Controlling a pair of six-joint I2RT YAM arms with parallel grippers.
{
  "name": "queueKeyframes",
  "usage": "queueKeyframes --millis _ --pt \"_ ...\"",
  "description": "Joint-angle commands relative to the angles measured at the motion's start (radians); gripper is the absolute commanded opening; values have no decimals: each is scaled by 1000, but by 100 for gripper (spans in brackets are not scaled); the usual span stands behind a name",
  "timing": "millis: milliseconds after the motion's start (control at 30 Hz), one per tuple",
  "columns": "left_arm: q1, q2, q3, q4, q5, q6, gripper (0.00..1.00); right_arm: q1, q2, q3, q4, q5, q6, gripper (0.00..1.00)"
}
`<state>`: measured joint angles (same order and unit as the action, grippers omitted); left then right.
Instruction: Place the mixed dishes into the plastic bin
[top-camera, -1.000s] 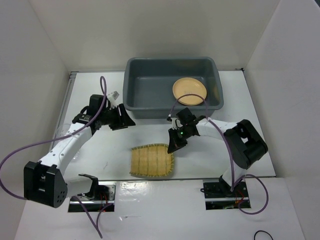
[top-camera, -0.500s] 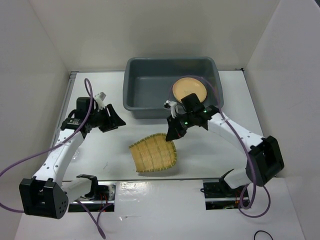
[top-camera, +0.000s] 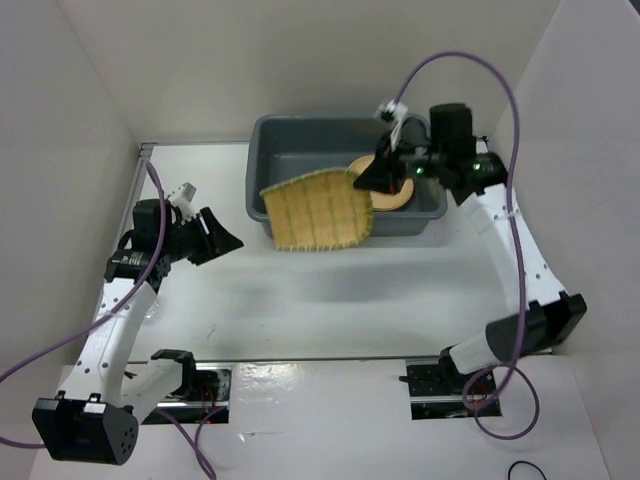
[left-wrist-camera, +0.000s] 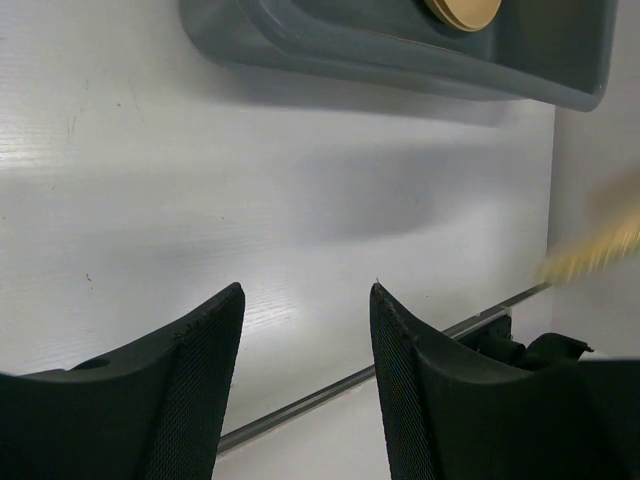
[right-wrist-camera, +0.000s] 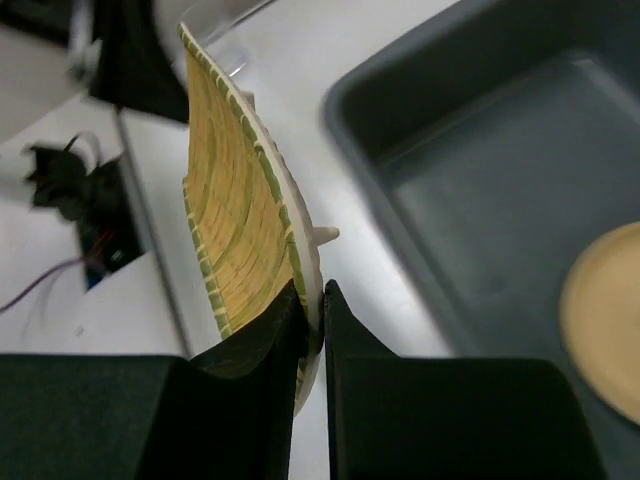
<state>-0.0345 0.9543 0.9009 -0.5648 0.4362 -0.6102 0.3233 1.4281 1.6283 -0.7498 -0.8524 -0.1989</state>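
My right gripper (top-camera: 366, 180) is shut on the rim of the yellowish woven bamboo tray (top-camera: 316, 212). It holds the tray tilted in the air over the front wall of the slate-grey plastic bin (top-camera: 262, 150). The right wrist view shows the tray (right-wrist-camera: 235, 215) edge-on between my pads (right-wrist-camera: 300, 335), with the bin (right-wrist-camera: 480, 190) to its right. A tan-orange plate (top-camera: 392, 198) lies in the bin's right part, half hidden; it also shows in the right wrist view (right-wrist-camera: 605, 320). My left gripper (top-camera: 222, 238) is open and empty over the left of the table (left-wrist-camera: 305, 300). A faint clear shape (top-camera: 148, 310) beside the left arm may be the glass cup.
White walls close in the table on the left, back and right. A metal strip (top-camera: 330, 358) runs along the near edge by the arm bases. Purple cables loop from both arms. The left wrist view shows the bin's front wall (left-wrist-camera: 330, 50).
My right gripper has lifted the bamboo tray off the table and carried it up and back to the bin's front. My left arm has drawn back to the left.
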Motion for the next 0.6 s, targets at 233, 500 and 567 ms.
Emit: queueKeyframes --millis 233,500,567 --pt "18 -101 -25 -33 26 -14 61 -319 462 443 56 -71 125 0" --pt "27 -131 -34 -61 16 -14 61 -386 692 534 66 65 81 0" --pt "27 -140 -34 -61 16 -14 61 -386 725 573 66 108 63 0"
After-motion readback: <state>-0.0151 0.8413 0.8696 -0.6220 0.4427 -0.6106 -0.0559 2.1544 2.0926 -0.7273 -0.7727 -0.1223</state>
